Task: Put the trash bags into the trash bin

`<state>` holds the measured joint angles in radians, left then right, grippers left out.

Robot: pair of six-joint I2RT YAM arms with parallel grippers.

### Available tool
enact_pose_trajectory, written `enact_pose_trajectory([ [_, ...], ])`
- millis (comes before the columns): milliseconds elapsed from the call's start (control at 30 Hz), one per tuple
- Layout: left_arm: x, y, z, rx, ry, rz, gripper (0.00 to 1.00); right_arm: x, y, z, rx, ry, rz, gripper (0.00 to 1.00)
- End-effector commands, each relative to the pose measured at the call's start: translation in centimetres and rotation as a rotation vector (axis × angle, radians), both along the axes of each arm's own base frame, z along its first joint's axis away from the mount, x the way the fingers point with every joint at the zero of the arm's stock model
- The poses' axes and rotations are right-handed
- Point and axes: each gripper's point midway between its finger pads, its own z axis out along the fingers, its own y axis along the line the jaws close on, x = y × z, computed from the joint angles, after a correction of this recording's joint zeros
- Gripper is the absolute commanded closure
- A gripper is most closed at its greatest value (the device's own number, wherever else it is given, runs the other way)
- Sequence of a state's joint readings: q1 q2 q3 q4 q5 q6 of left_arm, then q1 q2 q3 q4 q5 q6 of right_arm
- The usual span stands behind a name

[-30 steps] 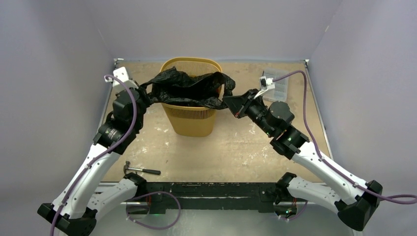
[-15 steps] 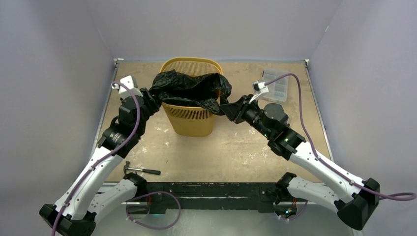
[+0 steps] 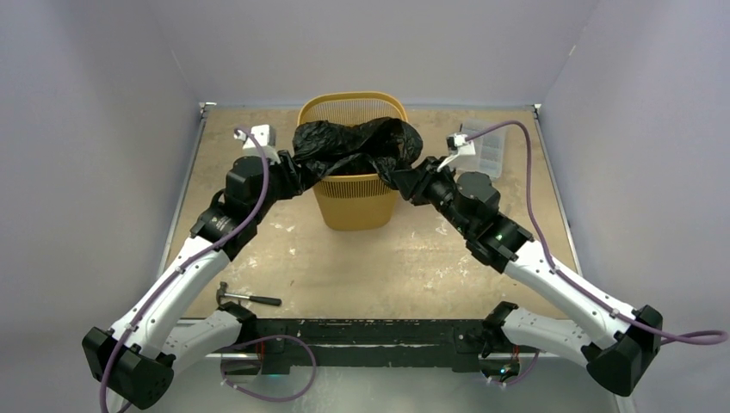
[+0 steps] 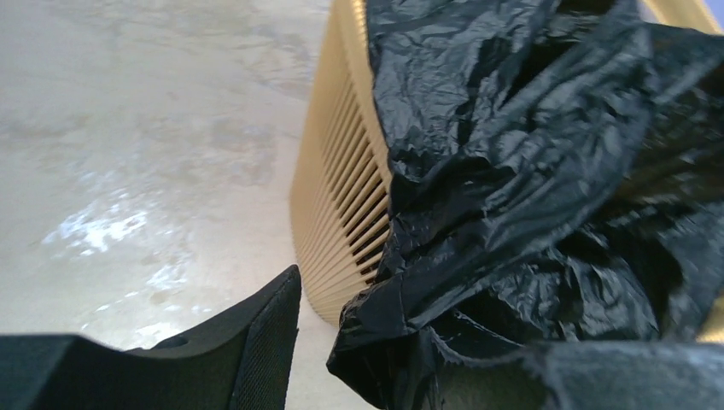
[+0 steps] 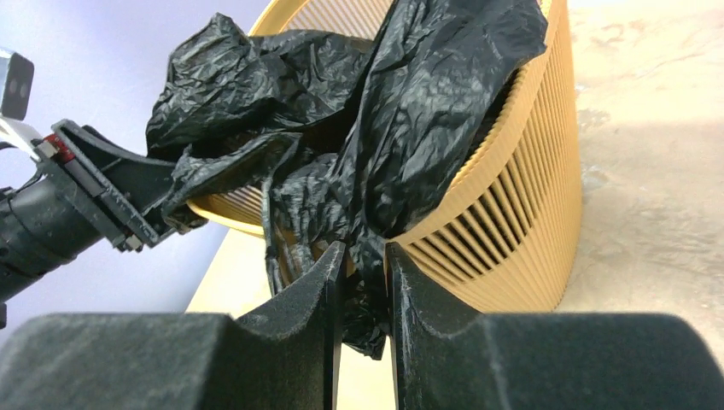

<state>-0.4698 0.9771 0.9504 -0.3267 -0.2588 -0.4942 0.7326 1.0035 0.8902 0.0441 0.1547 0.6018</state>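
The orange-yellow mesh trash bin point(image 3: 355, 205) stands at the middle back of the table. The glossy black trash bag point(image 3: 357, 146) lies crumpled across its mouth and spills over both sides. My right gripper point(image 3: 411, 182) is at the bin's right wall, slightly open around a hanging fold of the bag point(image 5: 376, 171) beside the bin point(image 5: 512, 213), fingers point(image 5: 312, 286) close together. My left gripper point(image 3: 297, 172) is at the bin's left side. In the left wrist view one finger point(image 4: 256, 342) is bare and apart from the bag point(image 4: 512, 171), which covers the other finger next to the bin point(image 4: 341, 196).
A hammer point(image 3: 248, 298) lies near the front left of the table. A small clear plastic box point(image 3: 492, 151) sits at the back right, behind my right arm. Walls close the table at the back and on both sides.
My left gripper moved inward and to the right with the bag. The bag went from stretched wide to bunched over the bin's mouth. The bin shifted a little to the right.
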Motion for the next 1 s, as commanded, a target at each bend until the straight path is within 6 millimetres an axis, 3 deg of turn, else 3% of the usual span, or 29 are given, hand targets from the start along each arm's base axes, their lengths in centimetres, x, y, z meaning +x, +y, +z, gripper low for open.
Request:
enact_pose_trajectory([
  [0, -0.7, -4.3, 1.9, -0.078, -0.072, -0.243, 0.62, 0.0, -2.7, 3.6, 0.009, -0.103, -0.096, 0.73],
  [100, -1.5, -5.2, 1.6, -0.107, -0.055, -0.299, 0.65, -1.2, -3.4, 3.6, 0.014, -0.125, -0.078, 0.73],
  [200, -2.2, -4.9, 1.1, -0.112, -0.04, -0.294, 0.68, -2.4, -4.1, 3.1, 0.027, -0.136, -0.065, 0.74],
  [333, -3.0, -4.2, 1.9, -0.113, -0.062, -0.285, 0.7, -4.1, -4.5, 3.0, 0.046, -0.177, -0.017, 0.76],
  [500, -2.8, -3.6, 2.3, -0.071, -0.059, -0.265, 0.73, -5.5, -2.8, 2.6, 0.001, -0.214, 0.121, 0.84],
  [700, -2.3, -2.6, 2.8, -0.043, -0.065, -0.209, 0.75, -6.1, -2.2, 2.2, -0.082, -0.264, 0.19, 0.92],
  [867, -2.3, -2.3, 2.9, -0.034, -0.068, -0.197, 0.66, -5.7, -3.6, 1.0, -0.106, -0.207, 0.119, 0.71],
  [967, -2.4, -2.3, 3.3, -0.033, -0.075, -0.203, 0.57, -4.2, -5.8, 1.0, -0.142, -0.161, -0.027, 0.58],
])
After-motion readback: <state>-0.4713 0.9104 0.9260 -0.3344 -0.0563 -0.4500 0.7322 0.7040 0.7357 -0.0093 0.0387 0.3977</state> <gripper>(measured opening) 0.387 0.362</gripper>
